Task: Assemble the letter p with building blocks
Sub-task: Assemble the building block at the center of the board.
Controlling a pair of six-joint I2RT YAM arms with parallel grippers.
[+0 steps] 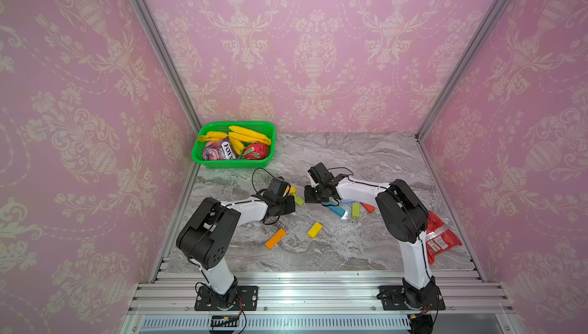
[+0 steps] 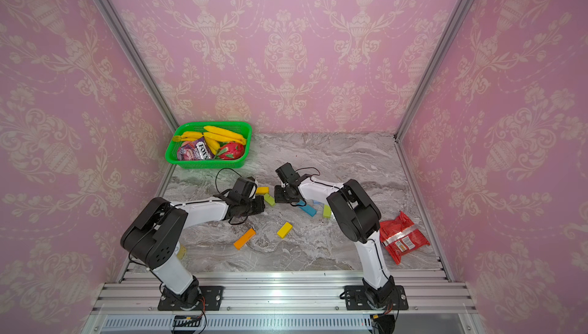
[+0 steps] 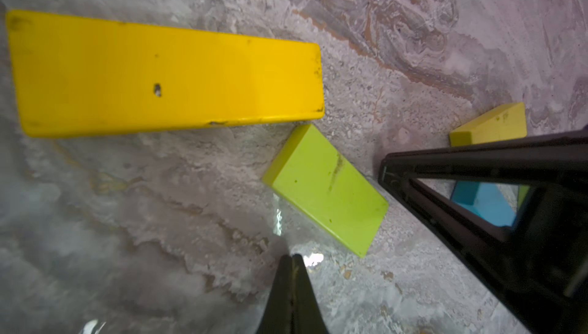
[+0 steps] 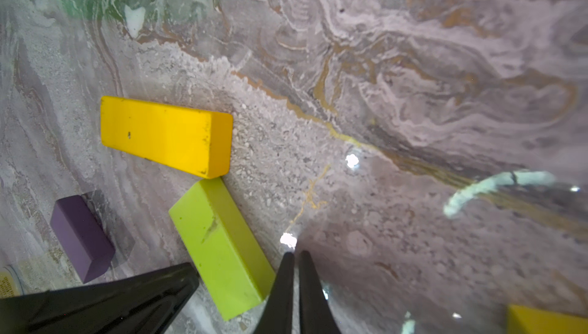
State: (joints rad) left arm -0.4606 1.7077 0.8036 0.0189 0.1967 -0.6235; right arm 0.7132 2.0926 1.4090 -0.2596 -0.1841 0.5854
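Building blocks lie scattered on the marble table. In both top views a yellow block (image 1: 291,190) and a lime green block (image 1: 298,200) sit between my two grippers. My left gripper (image 1: 289,204) is shut and empty, its tips (image 3: 293,257) close to the lime block (image 3: 327,189) and the yellow block (image 3: 165,74). My right gripper (image 1: 309,194) is also shut on nothing, its tips (image 4: 296,254) beside the lime block (image 4: 222,246). A purple block (image 4: 81,237) lies nearby. A teal block (image 1: 336,211), a second lime block (image 1: 355,210), a red block (image 1: 368,207), a yellow block (image 1: 315,230) and an orange block (image 1: 275,238) lie further off.
A green basket (image 1: 203,157) holding bananas, a snack packet and a red fruit stands at the back left. A red snack packet (image 1: 440,240) lies at the right edge behind my right arm. Pink walls close in three sides.
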